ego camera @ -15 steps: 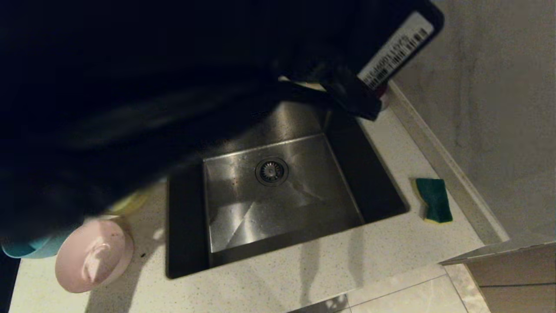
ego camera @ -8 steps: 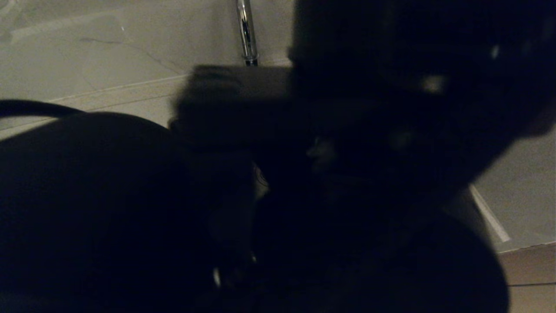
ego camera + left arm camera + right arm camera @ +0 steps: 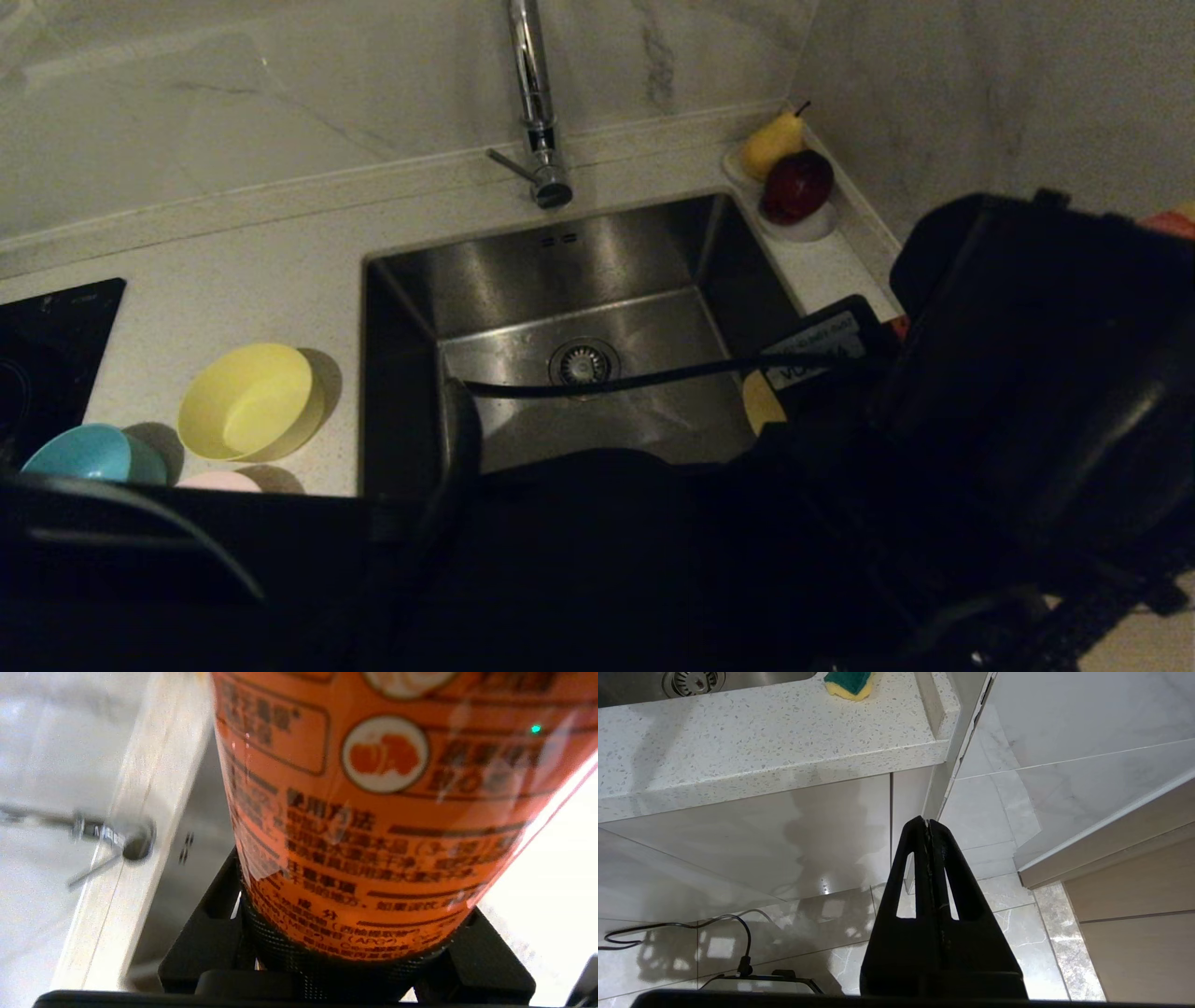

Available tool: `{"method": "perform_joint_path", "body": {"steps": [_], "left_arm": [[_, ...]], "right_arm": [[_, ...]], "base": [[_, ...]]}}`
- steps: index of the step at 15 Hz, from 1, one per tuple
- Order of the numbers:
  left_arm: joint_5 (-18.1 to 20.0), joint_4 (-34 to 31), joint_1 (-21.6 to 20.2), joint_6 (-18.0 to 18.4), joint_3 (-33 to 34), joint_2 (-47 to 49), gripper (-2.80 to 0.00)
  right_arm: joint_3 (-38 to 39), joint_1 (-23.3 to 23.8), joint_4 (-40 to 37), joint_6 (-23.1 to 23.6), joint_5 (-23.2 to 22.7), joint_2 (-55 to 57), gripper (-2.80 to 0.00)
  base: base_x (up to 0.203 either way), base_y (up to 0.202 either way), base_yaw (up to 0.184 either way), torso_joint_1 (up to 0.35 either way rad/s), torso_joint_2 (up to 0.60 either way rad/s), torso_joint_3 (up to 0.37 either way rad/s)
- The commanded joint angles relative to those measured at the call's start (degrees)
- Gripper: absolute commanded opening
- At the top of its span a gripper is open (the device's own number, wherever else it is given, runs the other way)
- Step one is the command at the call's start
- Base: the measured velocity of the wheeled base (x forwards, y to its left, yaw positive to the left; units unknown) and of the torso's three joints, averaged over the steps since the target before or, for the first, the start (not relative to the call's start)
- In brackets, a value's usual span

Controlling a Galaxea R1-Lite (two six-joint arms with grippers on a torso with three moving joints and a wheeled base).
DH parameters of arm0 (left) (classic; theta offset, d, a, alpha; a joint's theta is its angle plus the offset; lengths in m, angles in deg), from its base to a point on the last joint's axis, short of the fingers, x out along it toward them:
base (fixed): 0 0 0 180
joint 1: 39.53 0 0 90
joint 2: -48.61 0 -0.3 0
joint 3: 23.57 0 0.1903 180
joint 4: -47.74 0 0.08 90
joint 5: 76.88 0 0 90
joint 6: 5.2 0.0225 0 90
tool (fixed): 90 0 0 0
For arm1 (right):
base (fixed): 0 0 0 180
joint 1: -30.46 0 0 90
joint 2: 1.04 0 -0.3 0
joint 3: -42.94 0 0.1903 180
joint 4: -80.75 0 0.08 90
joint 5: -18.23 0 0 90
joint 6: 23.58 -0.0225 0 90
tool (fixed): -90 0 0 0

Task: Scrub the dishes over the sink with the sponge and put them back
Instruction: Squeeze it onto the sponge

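Three bowls sit left of the sink [image 3: 560, 271]: a yellow bowl [image 3: 247, 401], a light blue bowl [image 3: 89, 455] and the rim of a pale pink bowl [image 3: 219, 481], mostly hidden by my left arm [image 3: 1027, 373]. That arm reaches across the front to the sink's right side. My left gripper [image 3: 345, 952] is shut on an orange labelled bottle [image 3: 373, 812]. The sponge [image 3: 850, 682] lies green face up on the counter right of the sink; the arm hides it in the head view. My right gripper [image 3: 927, 821] hangs shut and empty above counter height, just past the front edge.
A tall chrome tap [image 3: 537, 112] stands behind the sink, with the drain strainer [image 3: 583, 364] in the basin floor. A white dish with a pear and a red apple [image 3: 794, 187] sits at the back right corner. A black hob [image 3: 47, 345] is at far left.
My left arm has swung from the top and left of the head view down to the lower right. It now uncovers the tap and bowls and hides the sponge.
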Motion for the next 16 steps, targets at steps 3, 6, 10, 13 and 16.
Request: {"method": "perform_joint_path", "body": {"steps": [3,6,10,13,16], "left_arm": [[-2.9,0.1,0.0,-0.1,0.8,4.1,-2.8],[-3.6,-0.2,-0.1,0.4,0.8,5.9,-2.8],[-5.5,-0.9,-0.8,0.4,1.0,7.9,-2.8],[-6.4,-1.1,-1.4,0.7,1.0,9.9,-2.8],[-8.2,-1.2,-1.6,0.9,2.9,11.3,-2.8]], "right_arm": [[0.0,-0.1,0.0,0.0,0.0,0.0,-2.8],[0.0,-0.1,0.0,0.0,0.0,0.0,-2.8],[0.0,0.0,0.0,0.0,0.0,0.0,-2.8],[0.0,-0.1,0.0,0.0,0.0,0.0,-2.8],[0.0,0.0,0.0,0.0,0.0,0.0,-2.8]], "base": [[0.0,0.0,0.0,0.0,0.0,0.0],[0.0,0.0,0.0,0.0,0.0,0.0],[0.0,0.0,0.0,0.0,0.0,0.0],[0.0,0.0,0.0,0.0,0.0,0.0],[0.0,0.0,0.0,0.0,0.0,0.0]]}}
